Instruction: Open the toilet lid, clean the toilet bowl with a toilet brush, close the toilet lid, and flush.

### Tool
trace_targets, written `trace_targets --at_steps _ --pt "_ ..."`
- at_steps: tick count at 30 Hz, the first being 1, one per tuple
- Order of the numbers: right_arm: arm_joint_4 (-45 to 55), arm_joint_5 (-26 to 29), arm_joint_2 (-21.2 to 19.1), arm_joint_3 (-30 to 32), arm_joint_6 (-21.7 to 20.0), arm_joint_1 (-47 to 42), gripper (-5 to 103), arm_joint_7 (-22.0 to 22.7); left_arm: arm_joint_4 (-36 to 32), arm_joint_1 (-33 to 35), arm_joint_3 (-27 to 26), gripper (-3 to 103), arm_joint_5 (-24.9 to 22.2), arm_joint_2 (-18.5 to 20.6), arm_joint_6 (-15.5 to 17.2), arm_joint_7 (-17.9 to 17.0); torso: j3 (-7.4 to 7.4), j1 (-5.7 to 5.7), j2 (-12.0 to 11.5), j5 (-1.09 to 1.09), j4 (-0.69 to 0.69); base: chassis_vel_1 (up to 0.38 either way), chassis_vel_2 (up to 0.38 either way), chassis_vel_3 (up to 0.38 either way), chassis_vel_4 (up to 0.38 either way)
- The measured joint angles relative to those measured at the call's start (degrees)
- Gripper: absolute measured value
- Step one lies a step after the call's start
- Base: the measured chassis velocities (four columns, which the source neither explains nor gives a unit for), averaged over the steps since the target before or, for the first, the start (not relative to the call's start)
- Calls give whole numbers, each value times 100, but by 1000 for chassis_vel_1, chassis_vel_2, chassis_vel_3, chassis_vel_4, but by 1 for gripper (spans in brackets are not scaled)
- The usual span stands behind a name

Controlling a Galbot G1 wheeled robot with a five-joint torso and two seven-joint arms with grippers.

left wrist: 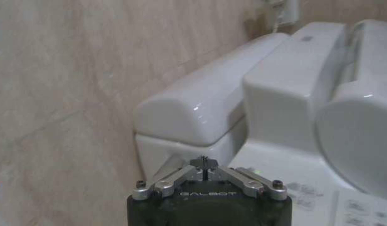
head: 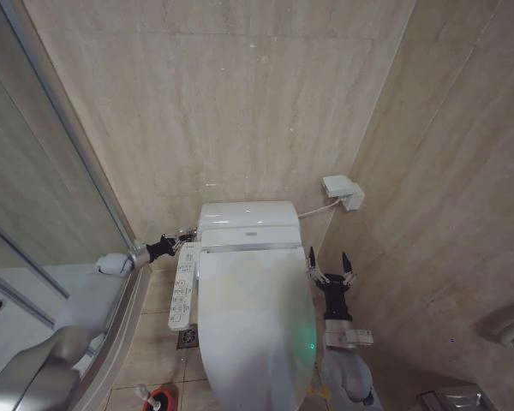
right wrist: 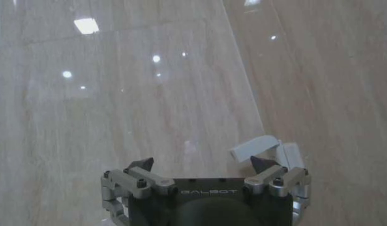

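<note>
the toilet brush (head: 145, 393) stands nearest, in its small red cup holder (head: 162, 399) on the floor tiles (head: 158, 342), on the robot's left of the toilet near the front end of the toilet lid (head: 253, 321). the lid is down flat, covering the toilet bowl, so the bowl's inside is hidden; a small green light glows near the lid's right edge.

the right end effector (head: 329, 263) hovers just beside the right edge of the lid, about level with its rear half, pointing toward the back wall with its fingers spread wide and nothing between them. in the right wrist view the same spread fingers (right wrist: 139, 165) face the beige wall, with the white wall socket (right wrist: 255, 147) just beyond them.

a long white button panel (head: 183, 287) runs along the left side of the lid. past its far end, the left end effector (head: 187, 233) sits by the rear left corner of the toilet, next to the tank (head: 248, 217); its fingers are pinched together into a narrow point, holding nothing. the left wrist view shows that closed tip (left wrist: 206, 163) close to the white rear housing (left wrist: 200, 110) of the toilet.

the wall socket (head: 343, 191) is mounted beyond the tank on the right, with a cable running to the toilet.
</note>
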Motion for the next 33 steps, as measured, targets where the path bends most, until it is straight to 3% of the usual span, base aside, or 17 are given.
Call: trace_targets --at_steps 9,14,17,18,20,22,23,26,27,29,30,33 --pt "39 -82 82 -19 7 -53 100 0 -1134 660 -225 0 -376 435 21 -91 0 0 0 1 3 0 0 0 0" --pt "54 -120 118 -20 19 -96 100 0 -1882 1215 -673 0 -1070 509 33 -487 0 0 0 3 3 0 0 0 0" --pt "68 -127 125 -17 23 -120 100 0 -2536 1724 -908 0 -1783 478 115 -1301 0 0 0 2 2 0 0 0 0" --pt "68 -127 125 -17 23 -120 100 0 -2536 1724 -908 0 -1783 478 115 -1301 0 0 0 2 2 0 0 0 0" --pt "71 -128 122 -17 23 -128 100 2 -3034 2074 -999 0 -2127 447 318 -2167 0 0 0 4 4 0 0 0 0" --pt "72 -128 122 -19 24 -128 100 6 -3728 2514 -1036 0 -2423 390 732 -3388 0 0 0 3 4 0 0 0 0" --pt "72 -128 122 -19 24 -128 100 6 -3728 2514 -1036 0 -2423 390 732 -3388 0 0 0 3 4 0 0 0 0" --pt "72 -128 120 -34 23 -133 100 5 -4993 3195 -1094 0 -2619 212 1511 -5109 0 0 0 3 1 0 0 0 0" --pt "72 -128 120 -34 23 -133 100 5 -4993 3195 -1094 0 -2619 212 1511 -5109 0 0 0 3 1 0 0 0 0" --pt "87 -130 109 -45 23 -160 100 9 -5827 3676 -1156 0 -2618 128 1901 -5866 0 0 0 3 1 0 0 0 0" --pt "87 -130 109 -45 23 -160 100 9 -5827 3676 -1156 0 -2618 128 1901 -5866 0 0 0 3 1 0 0 0 0" --pt "131 -132 81 -56 23 -206 100 9 -6837 4384 -1358 0 -2485 119 2137 -6270 0 -1 0 5 4 0 0 0 0"
